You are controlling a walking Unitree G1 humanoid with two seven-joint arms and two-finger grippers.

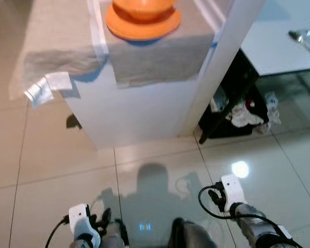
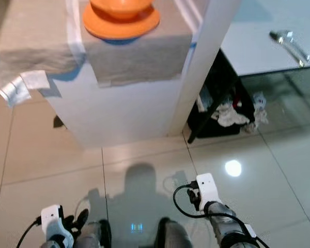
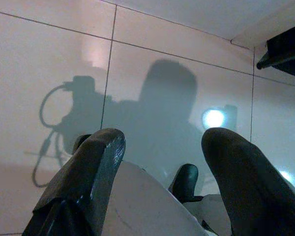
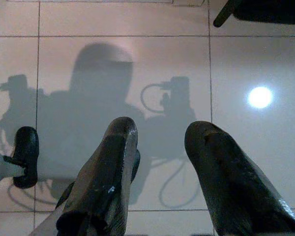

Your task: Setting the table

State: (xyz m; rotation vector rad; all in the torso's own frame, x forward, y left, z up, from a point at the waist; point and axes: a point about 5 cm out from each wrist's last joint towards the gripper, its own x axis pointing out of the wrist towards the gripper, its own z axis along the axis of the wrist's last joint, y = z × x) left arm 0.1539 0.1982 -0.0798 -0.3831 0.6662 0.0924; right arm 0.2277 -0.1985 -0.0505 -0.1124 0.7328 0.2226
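Both grippers hang low over the tiled floor (image 1: 51, 170), empty: the left gripper (image 3: 162, 162) and right gripper (image 4: 160, 162) each have fingers spread apart. I judge this the approach step; next comes reaching for the cutlery on the white table at right, with the orange bowl (image 1: 143, 6) already stacked upright on an orange plate (image 1: 143, 27), round, with no long axis, on the cloth-covered table (image 1: 144, 111) ahead.

Home dining area: clothed table (image 1: 155, 62), tiled floor (image 1: 57, 155)
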